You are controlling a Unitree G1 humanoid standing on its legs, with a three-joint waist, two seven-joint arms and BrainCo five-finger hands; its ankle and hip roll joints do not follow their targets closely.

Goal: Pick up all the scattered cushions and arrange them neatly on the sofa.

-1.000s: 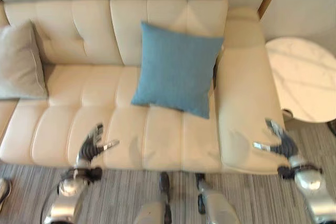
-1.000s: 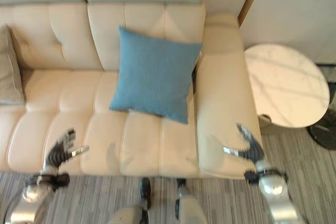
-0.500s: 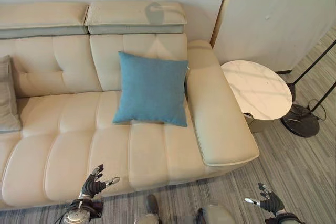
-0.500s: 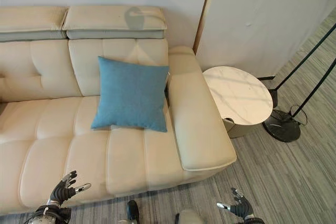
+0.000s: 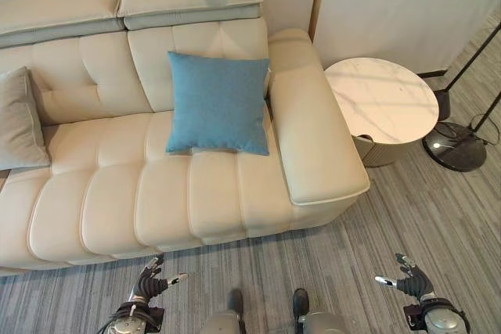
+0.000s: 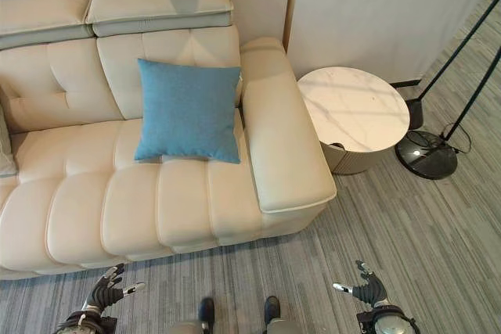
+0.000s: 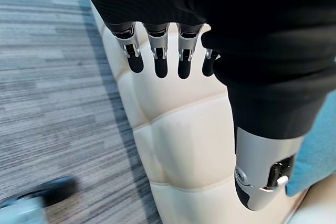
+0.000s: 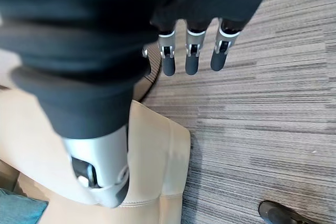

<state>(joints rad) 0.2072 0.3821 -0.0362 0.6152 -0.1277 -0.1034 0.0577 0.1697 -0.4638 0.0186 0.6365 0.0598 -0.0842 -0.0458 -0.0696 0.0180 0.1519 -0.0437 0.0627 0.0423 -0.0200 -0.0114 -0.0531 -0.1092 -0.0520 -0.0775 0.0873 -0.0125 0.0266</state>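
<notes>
A blue cushion [image 5: 218,102] leans upright against the backrest of the cream sofa [image 5: 117,201], next to its right armrest. A grey cushion [image 5: 17,119] rests at the sofa's left end. My left hand [image 5: 150,283] hangs low over the striped carpet in front of the sofa, fingers straight and holding nothing. My right hand [image 5: 411,281] is low over the carpet at the right, open and empty as well. In the left wrist view the fingers [image 7: 157,59] point at the sofa seat [image 7: 184,145], with a corner of the blue cushion [image 7: 320,156] past the thumb.
A round white marble side table [image 5: 381,99] stands beside the sofa's right armrest [image 5: 313,131]. A black floor lamp base [image 5: 456,145] and its thin poles sit further right. Grey striped carpet [image 5: 352,224] covers the floor in front.
The camera has pulled back and up, so the sofa looks smaller and further. Both hands, earlier over the seat front and armrest, now hang over the carpet. The cushions have not moved.
</notes>
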